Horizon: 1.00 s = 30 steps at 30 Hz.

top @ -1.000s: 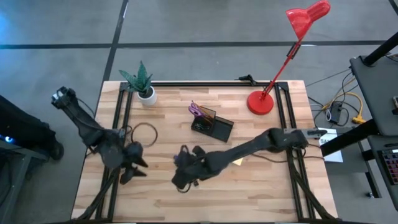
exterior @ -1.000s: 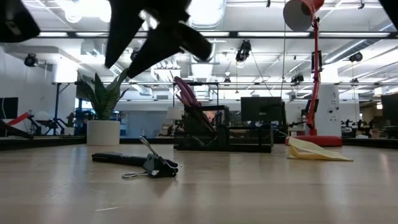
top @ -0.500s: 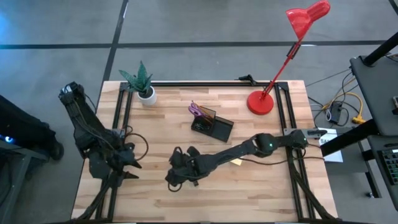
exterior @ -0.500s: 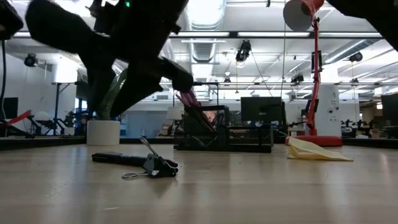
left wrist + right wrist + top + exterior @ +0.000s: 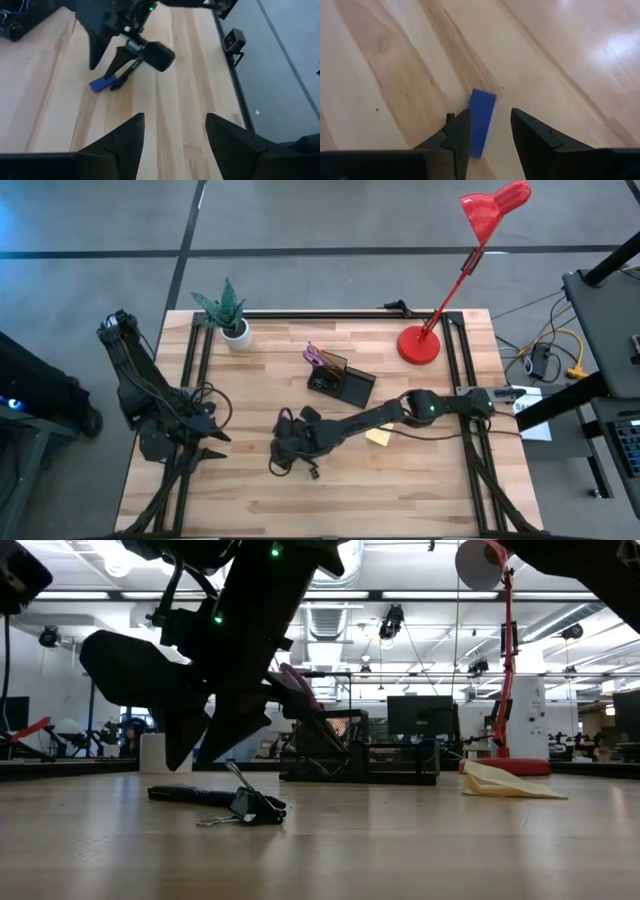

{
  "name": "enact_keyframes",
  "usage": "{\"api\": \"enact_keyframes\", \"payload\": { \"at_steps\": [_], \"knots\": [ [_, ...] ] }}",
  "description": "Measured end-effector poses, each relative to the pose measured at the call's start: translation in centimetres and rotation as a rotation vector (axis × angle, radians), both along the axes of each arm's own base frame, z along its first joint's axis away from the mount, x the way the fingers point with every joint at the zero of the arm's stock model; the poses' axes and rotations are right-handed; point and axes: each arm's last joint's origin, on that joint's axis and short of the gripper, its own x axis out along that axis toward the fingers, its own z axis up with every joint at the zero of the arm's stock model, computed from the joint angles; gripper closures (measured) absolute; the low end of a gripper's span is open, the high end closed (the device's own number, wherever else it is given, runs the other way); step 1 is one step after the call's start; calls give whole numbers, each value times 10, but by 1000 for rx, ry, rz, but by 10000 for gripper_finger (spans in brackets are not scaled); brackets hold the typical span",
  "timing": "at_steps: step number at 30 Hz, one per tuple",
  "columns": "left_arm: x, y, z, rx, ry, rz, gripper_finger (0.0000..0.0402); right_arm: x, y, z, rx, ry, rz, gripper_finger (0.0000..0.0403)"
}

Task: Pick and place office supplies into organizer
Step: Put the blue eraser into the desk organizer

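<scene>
My right gripper (image 5: 487,135) is open and low over the table's middle (image 5: 283,460), its fingers on either side of a small flat blue piece (image 5: 481,120) that lies on the wood. It touches nothing that I can see. In the left wrist view the blue piece (image 5: 102,83) sits at the end of a dark pen-like thing (image 5: 126,74). A black binder clip (image 5: 248,806) lies beside it. The black organizer (image 5: 340,383) holds the purple-handled scissors (image 5: 314,357). A yellow sticky-note pad (image 5: 378,437) lies near the right arm. My left gripper (image 5: 208,442) is open and empty at the table's left.
A white plant pot (image 5: 236,332) stands at the far left and a red desk lamp (image 5: 418,345) at the far right. A black frame (image 5: 300,314) runs along the table's edges. Bare wood (image 5: 400,490) lies toward the near edge.
My right gripper has come down toward the table and a little toward its left edge, over the blue piece and the clip. My left gripper has drawn back a little toward the table's left edge. The things on the table have kept still.
</scene>
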Motion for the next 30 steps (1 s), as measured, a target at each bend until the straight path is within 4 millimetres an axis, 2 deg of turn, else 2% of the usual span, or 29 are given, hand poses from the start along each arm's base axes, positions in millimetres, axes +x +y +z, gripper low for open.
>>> {"api": "enact_keyframes", "payload": {
  "at_steps": [6, 14, 23, 30],
  "knots": [
    [1, -2, -14, 18, 13, 0, 205, 1, 0, -1, -39, 22, 70, 275],
    [5, -6, -18, 121, -20, 18, 205, 5, 0, 1, -19, -11, 108, 275],
    [6, -6, -20, 145, -16, 18, 205, 1, -3, -18, -1, 9, 95, 275],
    [5, -4, -20, 147, -15, 18, 205, 0, -7, -22, -2, 12, 90, 275]
  ]
}}
